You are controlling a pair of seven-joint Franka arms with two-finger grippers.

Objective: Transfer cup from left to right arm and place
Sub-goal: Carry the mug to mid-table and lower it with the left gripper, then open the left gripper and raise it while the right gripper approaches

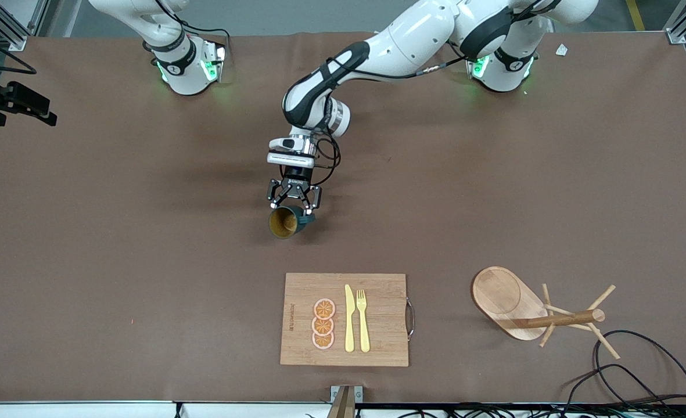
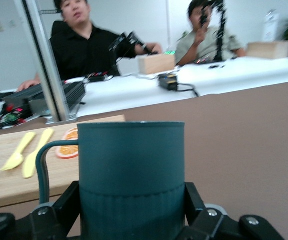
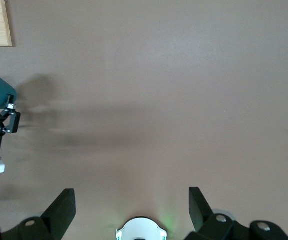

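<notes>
Cup (image 1: 285, 221) is held in my left gripper (image 1: 294, 203), in the air over the middle of the surface (image 1: 116, 232). My left fingers (image 2: 66, 205) press on its ribbed sides, one on each side, so they are pinching the cup. Around it the brown surface has much open room toward the right arm's end. Nearer to the front camera lies the cutting board (image 1: 377, 348), with a yellow knife (image 1: 349, 319), a yellow fork (image 1: 363, 320) and three orange slices (image 1: 323, 324) on it. Toward the left arm's end, near the front edge, a wooden mug tree (image 1: 543, 313) stands upright on its base.

The cup is held almost upright, its rim up toward the front camera. Its open mouth with the yellowish inside faces that camera, and the loop handle (image 2: 43, 170) sticks out to one side.

My left arm reaches from its base out over the middle, the wrist bent down with the gripper below it. My right gripper (image 3: 132, 210) hangs over bare surface near its own base and waits, its fingers (image 3: 61, 207) spread wide and holding nothing.
</notes>
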